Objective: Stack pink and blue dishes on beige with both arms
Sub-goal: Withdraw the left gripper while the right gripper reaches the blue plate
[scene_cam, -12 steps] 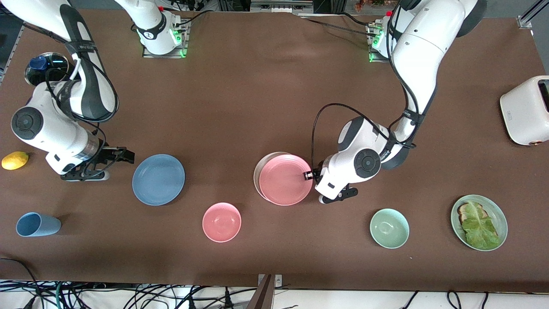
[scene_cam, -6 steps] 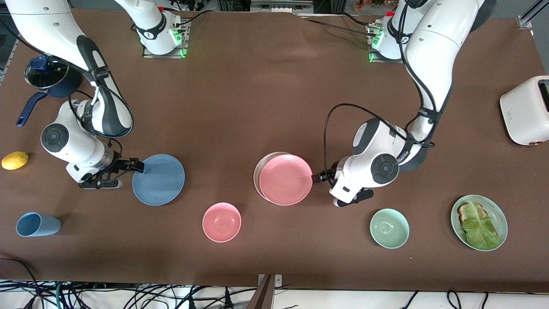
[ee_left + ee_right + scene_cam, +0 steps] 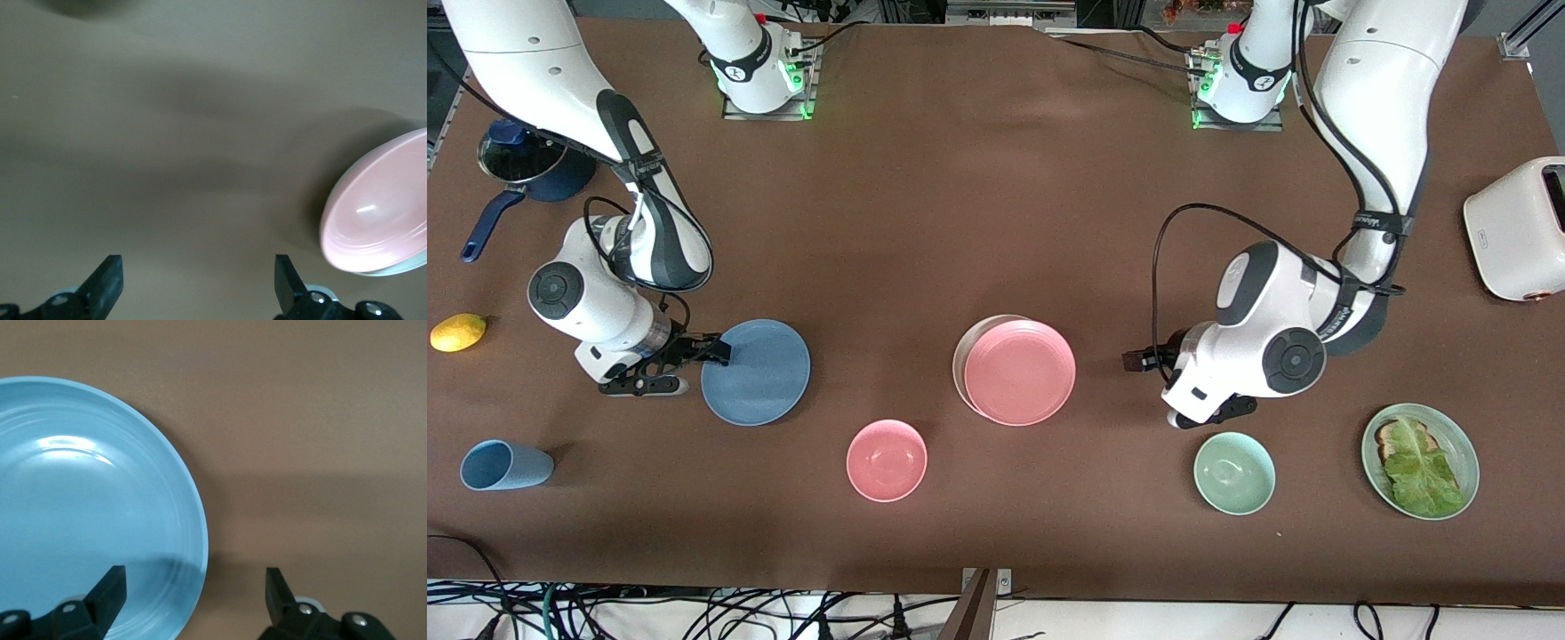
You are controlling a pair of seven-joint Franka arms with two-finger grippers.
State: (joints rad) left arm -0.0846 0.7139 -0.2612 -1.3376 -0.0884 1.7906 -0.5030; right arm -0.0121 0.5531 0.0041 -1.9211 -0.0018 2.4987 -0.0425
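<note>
1. Front view, left of frame: right end effector (image 3: 716,353) has closed in on the blue plate (image 3: 756,372) rim, fingers spread, nothing gripped yet.
2. Centre: pink plate (image 3: 1019,372) now sits on the beige plate (image 3: 962,356).
3. Right: left end effector (image 3: 1134,362) has let go and backed off, fully open and empty; only blue remains.

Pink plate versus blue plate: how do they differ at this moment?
The pink plate sits on the beige plate, slightly offset; the blue plate lies directly on the table. The right gripper is at the blue plate's rim, jaws open, while the left gripper is apart from the pink plate, open. Both plates are flat, round, ring-rimmed and look equal in size.
</note>
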